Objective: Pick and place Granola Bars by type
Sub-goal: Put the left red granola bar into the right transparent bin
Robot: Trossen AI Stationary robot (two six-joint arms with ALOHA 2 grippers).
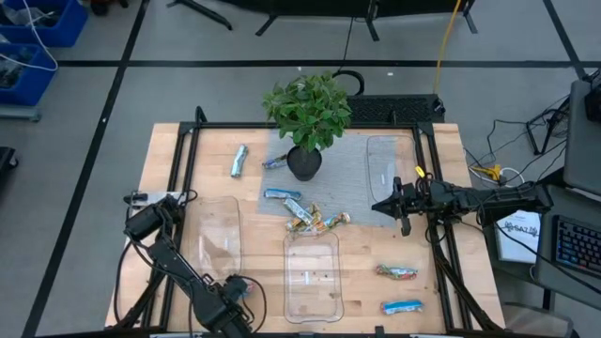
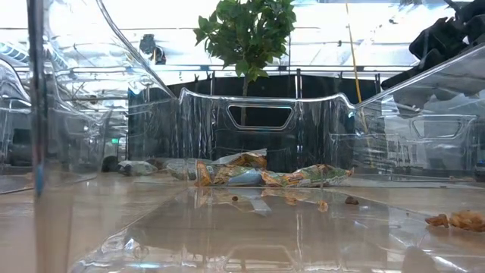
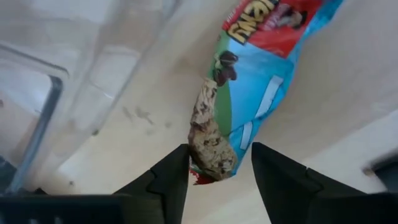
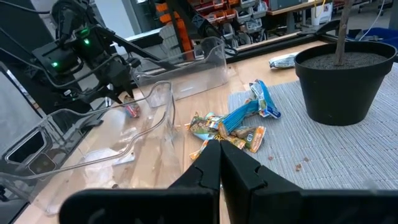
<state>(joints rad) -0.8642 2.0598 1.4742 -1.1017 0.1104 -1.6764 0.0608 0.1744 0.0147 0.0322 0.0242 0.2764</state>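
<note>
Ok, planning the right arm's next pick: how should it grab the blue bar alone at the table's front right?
Grip the blue bar across its narrow width at mid-length, coming straight down. It lies flat on the table, long axis left-right, nothing touching it. The right gripper, shut at present, must open first.

Two black jointed arms trailing black cables, each tool [image 3: 214, 171] with dark wedge-shaped fingers [image 4: 239, 177]
</note>
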